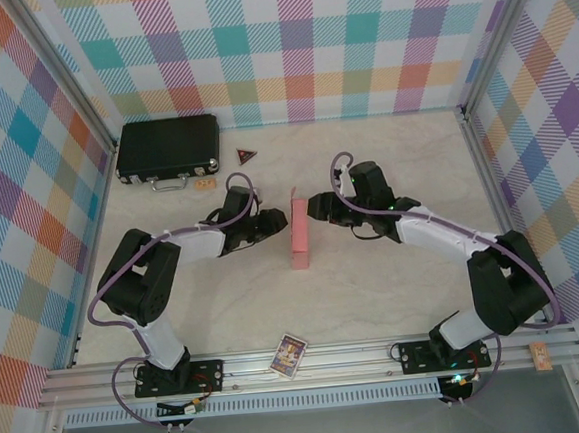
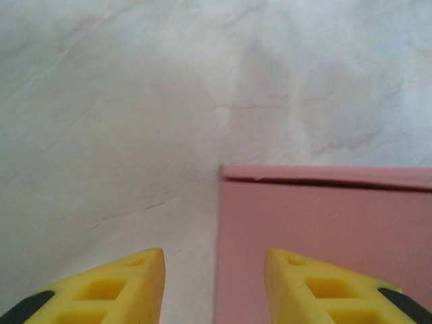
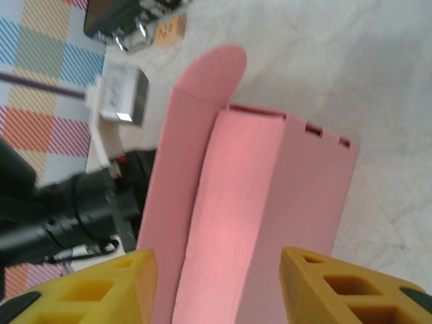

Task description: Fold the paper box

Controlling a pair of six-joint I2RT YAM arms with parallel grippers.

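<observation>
Left jaws: partly apart, empty. Right jaws: partly apart, nothing gripped. Paper box [image 1: 299,234]: centre of the bench [image 1: 376,300], standing on a narrow side, long axis top to bottom of the overhead frame, directly between both jaws. Left arm [image 1: 192,246] meets it from frame-left, right arm [image 1: 441,230] from frame-right; both just beside, contact unclear. Pink thin card, partly formed; rounded tuck flap open, slots along one edge.
</observation>
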